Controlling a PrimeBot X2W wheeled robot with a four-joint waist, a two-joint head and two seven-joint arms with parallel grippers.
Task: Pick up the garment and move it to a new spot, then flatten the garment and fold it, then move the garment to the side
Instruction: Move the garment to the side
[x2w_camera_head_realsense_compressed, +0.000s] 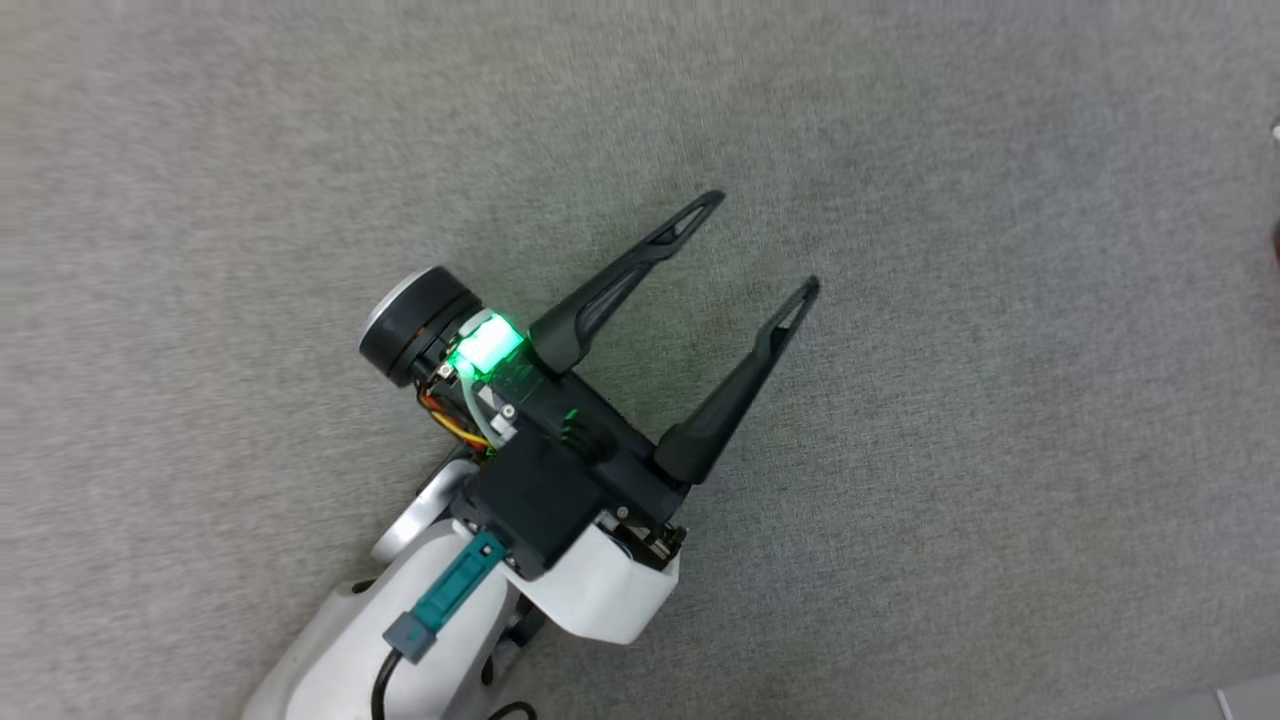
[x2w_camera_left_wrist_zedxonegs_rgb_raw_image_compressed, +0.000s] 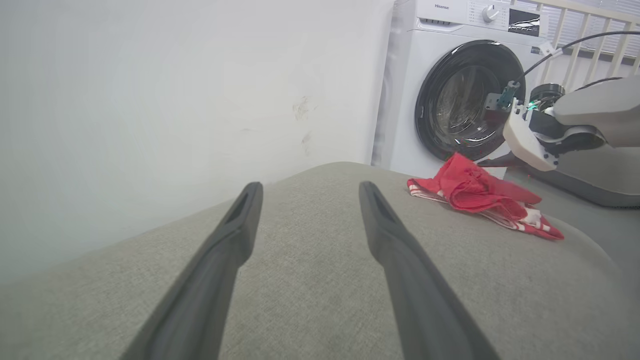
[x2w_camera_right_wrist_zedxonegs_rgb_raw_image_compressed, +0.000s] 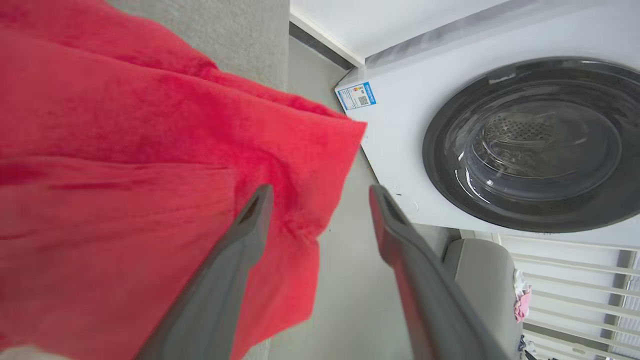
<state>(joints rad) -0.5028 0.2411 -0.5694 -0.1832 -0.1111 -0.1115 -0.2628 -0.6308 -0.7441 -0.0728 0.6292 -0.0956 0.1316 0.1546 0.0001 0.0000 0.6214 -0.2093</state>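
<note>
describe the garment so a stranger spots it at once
Find the white washing machine with the dark round door. On the grey fabric surface before it, the garment lies crumpled near the edge. It alone is bright red, with red-and-white striped trim.

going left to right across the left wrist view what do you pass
wall → left gripper → red shirt → right arm
</note>
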